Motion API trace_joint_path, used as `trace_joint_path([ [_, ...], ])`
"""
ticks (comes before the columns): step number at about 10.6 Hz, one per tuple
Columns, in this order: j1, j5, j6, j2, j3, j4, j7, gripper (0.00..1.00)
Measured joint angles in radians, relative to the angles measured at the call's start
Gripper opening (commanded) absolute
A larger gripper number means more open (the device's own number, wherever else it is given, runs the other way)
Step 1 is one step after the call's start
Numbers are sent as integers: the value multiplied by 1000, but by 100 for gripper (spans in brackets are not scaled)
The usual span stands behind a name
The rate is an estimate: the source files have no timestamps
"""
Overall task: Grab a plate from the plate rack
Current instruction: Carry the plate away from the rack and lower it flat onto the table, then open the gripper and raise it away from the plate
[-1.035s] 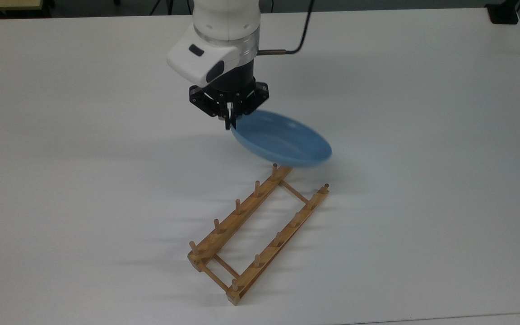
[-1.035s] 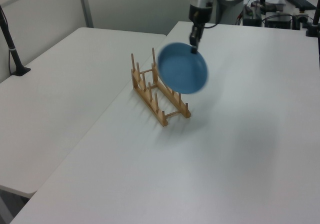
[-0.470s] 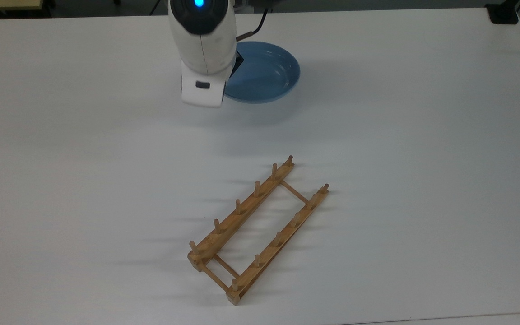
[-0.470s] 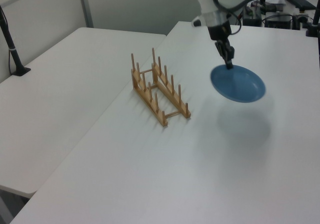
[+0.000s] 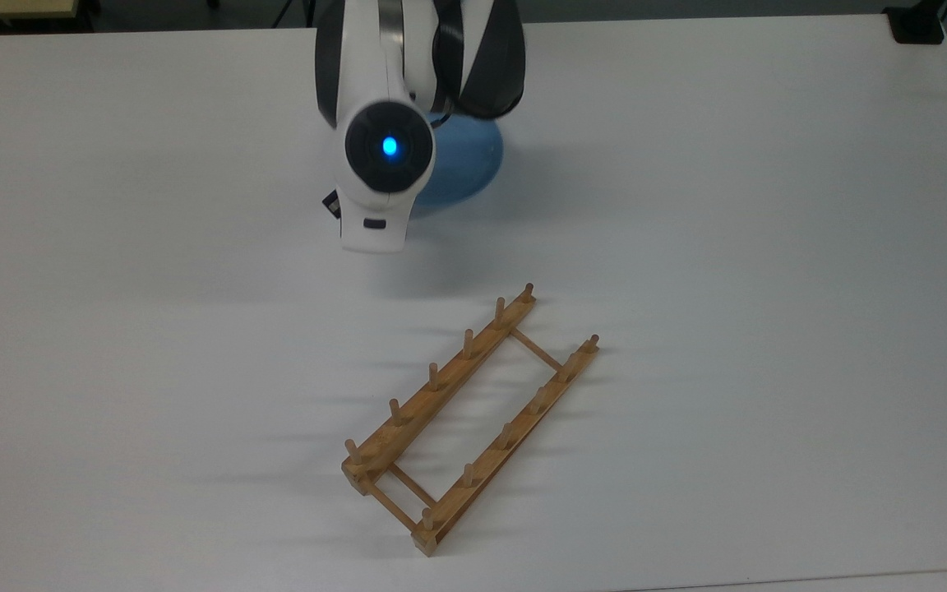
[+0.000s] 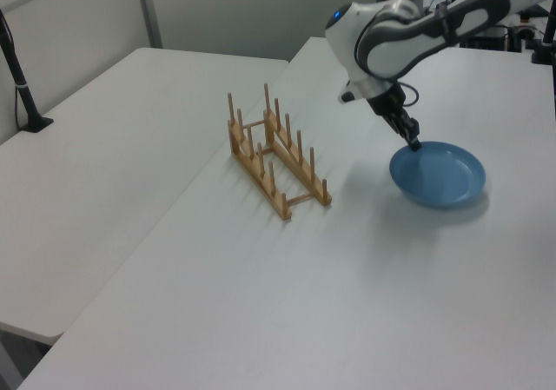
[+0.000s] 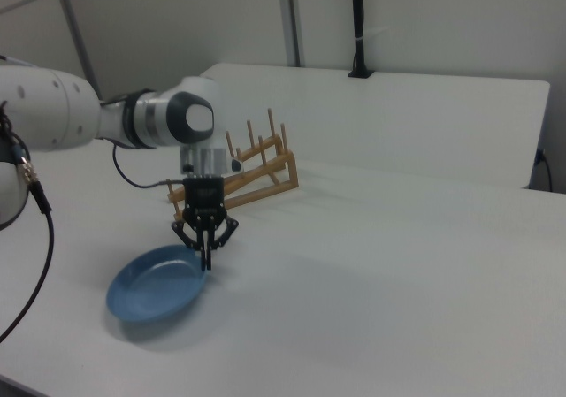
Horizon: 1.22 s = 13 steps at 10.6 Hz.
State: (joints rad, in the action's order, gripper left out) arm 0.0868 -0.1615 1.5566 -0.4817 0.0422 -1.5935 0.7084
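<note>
On the white table (image 5: 769,247) stand one plate rack (image 5: 465,423) and one plate (image 5: 465,164), worked by one arm with one gripper (image 7: 206,263).

Count: the plate rack has two parallel rails; in the top view six upright pegs can be counted on each rail, with thin crossbars near both ends. No plate sits in it.

Change: one second ago the plate hung tilted in the air just above the rack's far end; half a second ago it was carried toward the top view's upper centre. It is now low at the table surface, well apart from the rack, and the arm has swung over it, so that the top view sees the plate partly covered by the wrist housing.

Orientation: the plate lies nearly flat, hollow side up, in the right view's lower left and the left view's right centre. Being round, it has no long axis. The rack's long axis runs diagonally in the top view, from lower centre up toward the right.

Gripper: pointing downward, fingers closed on the plate's rim at the edge nearest the rack in the right view.
</note>
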Motion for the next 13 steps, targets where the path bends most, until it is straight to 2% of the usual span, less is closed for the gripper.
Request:
trace_joint_path([
  [2,-15,-22,0,-35,1,1,25,26],
  [4,-34,-24,0,-40,1,5,32,69],
  [5,-38,-24,0,-40,1,12,32,74],
  [6,-40,-24,0,-40,1,17,32,94],
  [7,-40,-31,0,-39,1,24,32,100],
  [10,-41,-43,0,-4,2,76,-60,100],
  [13,-39,-42,-1,130,-3,94,-254,100],
])
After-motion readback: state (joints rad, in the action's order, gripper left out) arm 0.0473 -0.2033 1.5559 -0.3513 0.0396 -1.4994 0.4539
